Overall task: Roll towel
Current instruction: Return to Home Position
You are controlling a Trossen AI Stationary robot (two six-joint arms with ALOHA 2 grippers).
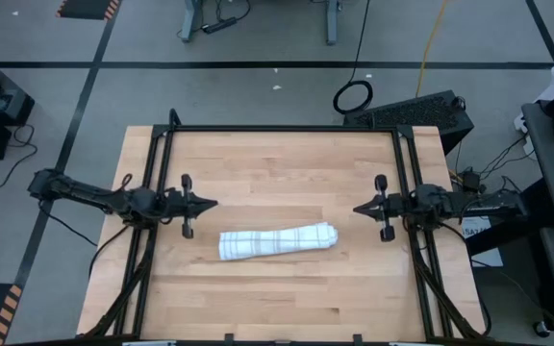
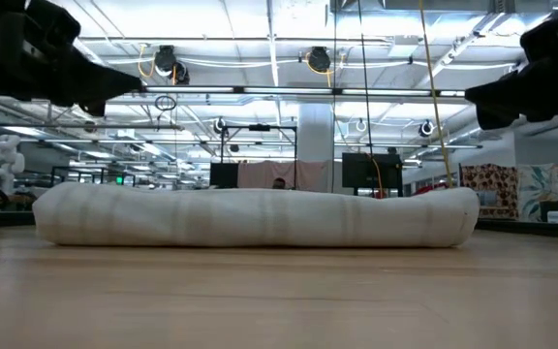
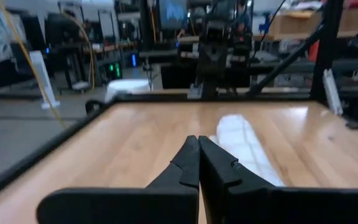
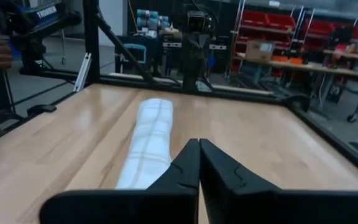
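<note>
The towel [image 1: 279, 241] lies as a finished roll on the worktop [image 1: 287, 163], a little toward 6 o'clock of its centre. Its long axis runs from 9 to 3 o'clock, with the 3 o'clock end tipped slightly toward 12. From table height it looks like an even, low cylinder with no loose flap showing.

The left tool [image 1: 210, 204] hangs at the 9 o'clock side, pointing toward 3, with its fingers together and holding nothing. The right tool [image 1: 359, 208] mirrors it at the 3 o'clock side, pointing toward 9, also pressed together and empty. Both are above the wood and well apart from the towel.

The rolling looks done, and the step in hand seems to be parking the arms. Any remaining move only needs to settle them at rest without brushing the roll.
</note>
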